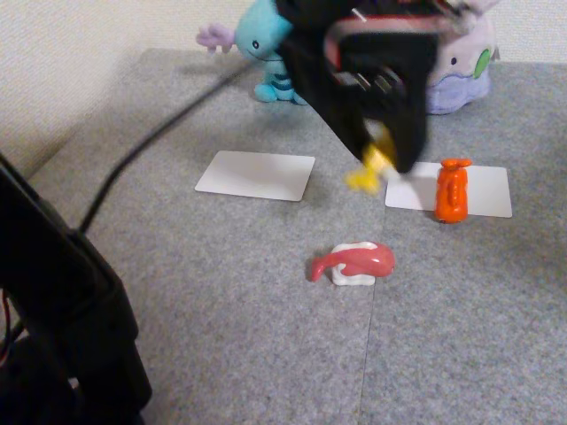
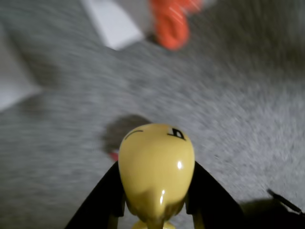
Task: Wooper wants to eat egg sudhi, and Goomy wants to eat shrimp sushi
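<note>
Here we see the gripper (image 1: 383,159) clamped on the egg sushi (image 2: 156,169), lifted above the table's (image 1: 221,292) middle. The shrimp sushi (image 1: 453,190) stands on the right card (image 1: 492,190) in the fixed view. Wooper (image 1: 266,49) and Goomy (image 1: 465,66) sit along the far edge.

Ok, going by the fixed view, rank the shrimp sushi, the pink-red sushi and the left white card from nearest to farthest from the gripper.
From the gripper, which is shut on the egg sushi:
1. shrimp sushi, just to its right, standing at the right white card's edge.
2. pink-red sushi, below it on the mat.
3. left white card, off to its left.
</note>
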